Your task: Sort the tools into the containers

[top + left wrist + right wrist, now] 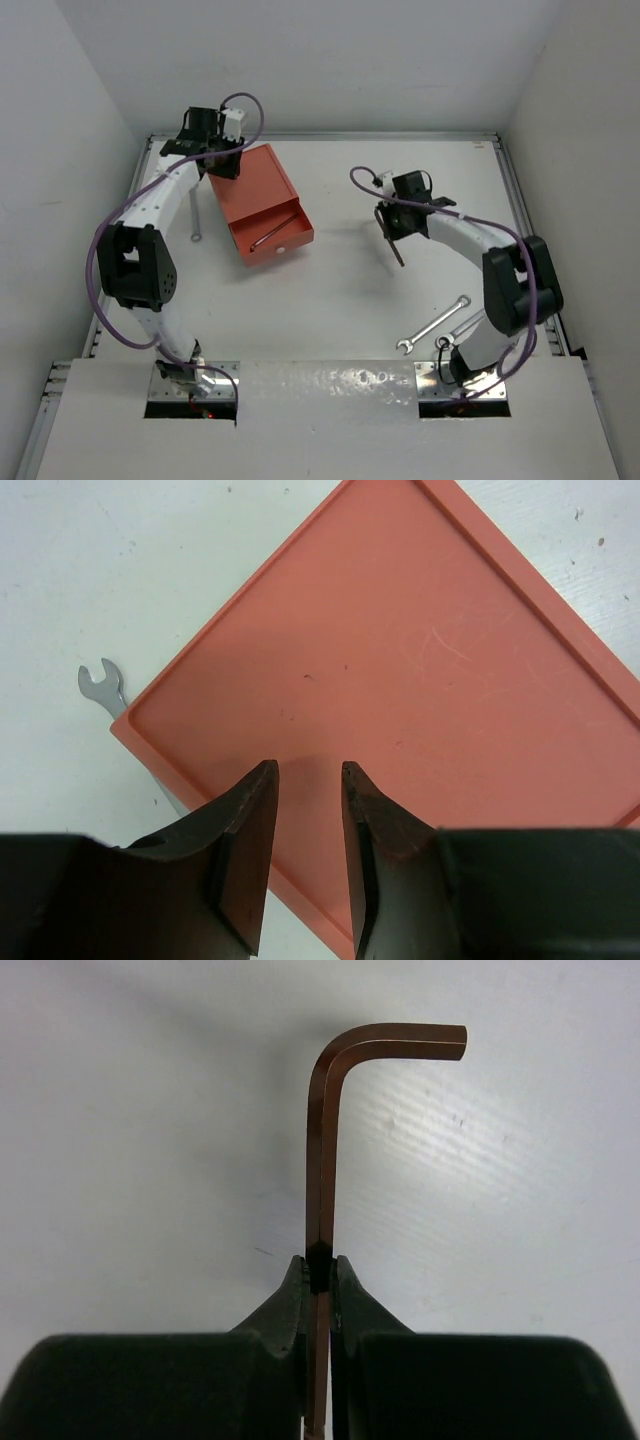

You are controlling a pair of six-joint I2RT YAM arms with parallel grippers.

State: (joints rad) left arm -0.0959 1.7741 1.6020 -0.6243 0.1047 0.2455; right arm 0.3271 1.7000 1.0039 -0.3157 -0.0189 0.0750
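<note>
Reddish-brown hex key (318, 1160) is clamped between the closed fingers of the right gripper (318, 1270). The long leg runs straight out past the fingertips, and the short leg bends off to the right at the far end. Gripper and key are over the desk (340, 290), well apart from the box (400, 660). In the right wrist view the key's lower end is lost between the fingers.

Left gripper (308, 767) sits over the orange-red top of the box near its far corner, fingers parted with nothing between them. Whether the fingertips touch the top cannot be told. The drawer (300, 240) stands pulled out toward the arms, with a white knob (281, 250) on its front. A thin dark item lies inside, too small to identify.

Left-hand wrench (100, 680) lies just beside the box, its shaft running along the box edge and cut off behind a finger. Right-hand wrench (432, 326) lies on the desk near the right arm's base
</note>
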